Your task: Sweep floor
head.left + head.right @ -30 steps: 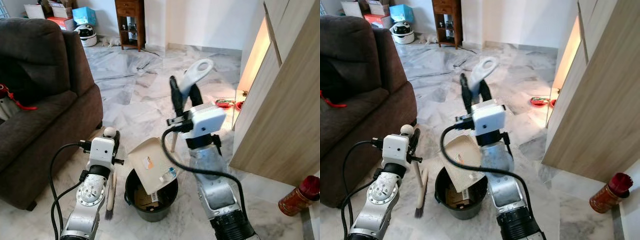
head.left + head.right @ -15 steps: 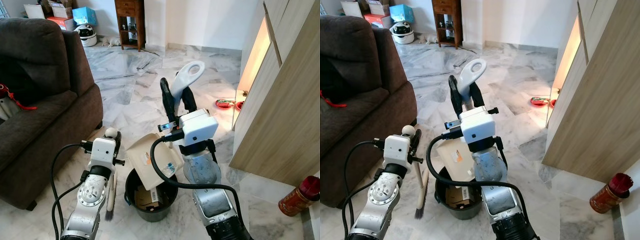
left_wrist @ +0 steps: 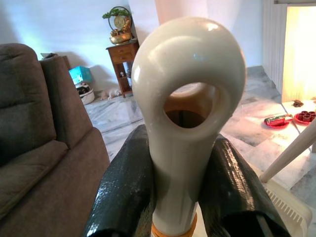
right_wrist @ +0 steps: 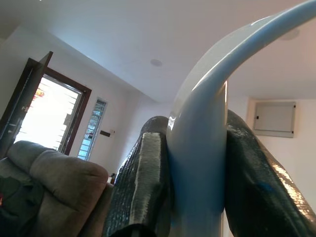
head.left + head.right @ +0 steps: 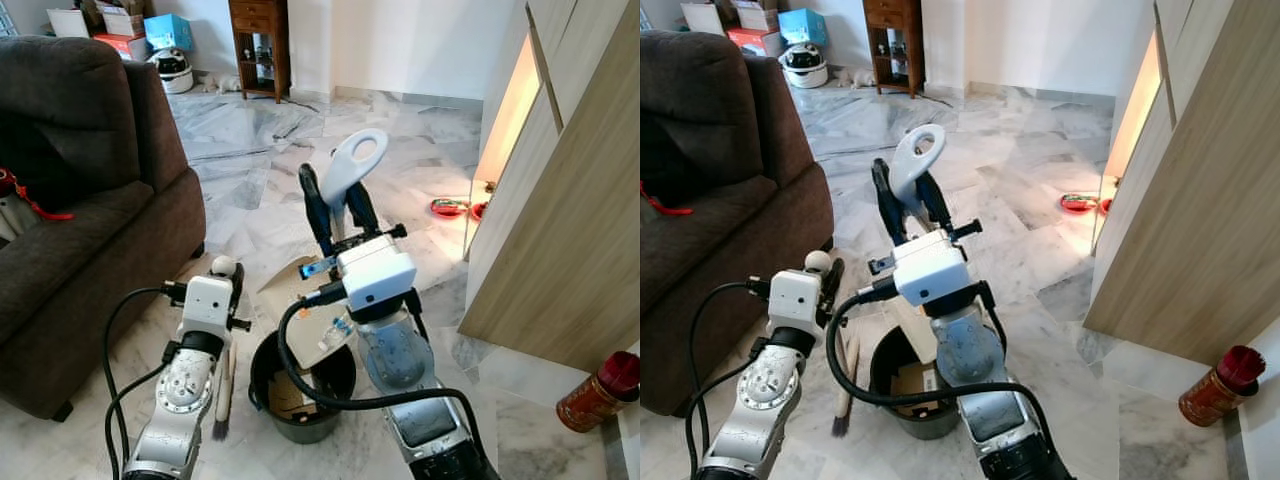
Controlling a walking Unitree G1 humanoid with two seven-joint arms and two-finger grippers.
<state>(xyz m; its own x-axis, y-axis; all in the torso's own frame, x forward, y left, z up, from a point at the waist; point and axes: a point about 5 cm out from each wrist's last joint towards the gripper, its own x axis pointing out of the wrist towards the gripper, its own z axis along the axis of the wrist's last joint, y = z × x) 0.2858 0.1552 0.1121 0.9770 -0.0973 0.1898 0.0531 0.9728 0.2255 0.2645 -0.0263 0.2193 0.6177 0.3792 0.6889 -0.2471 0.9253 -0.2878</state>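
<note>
My two arms are silver metal. Left arm (image 5: 185,385): round joint disc with a ring of small screws, white boxy wrist module on top, small black knobs sticking out its sides. Black cable loops out from that module and runs down along the arm.

Right arm (image 5: 400,360): rounded silver joint, dark collar lower down, white wrist box (image 5: 375,275) with a small blue mark at one edge and black studs. Thick black cable curls from it over the forearm.

My fingers (image 4: 140,187) are long, black, with a textured, slightly glossy wrap; same on the left (image 3: 126,192).
</note>
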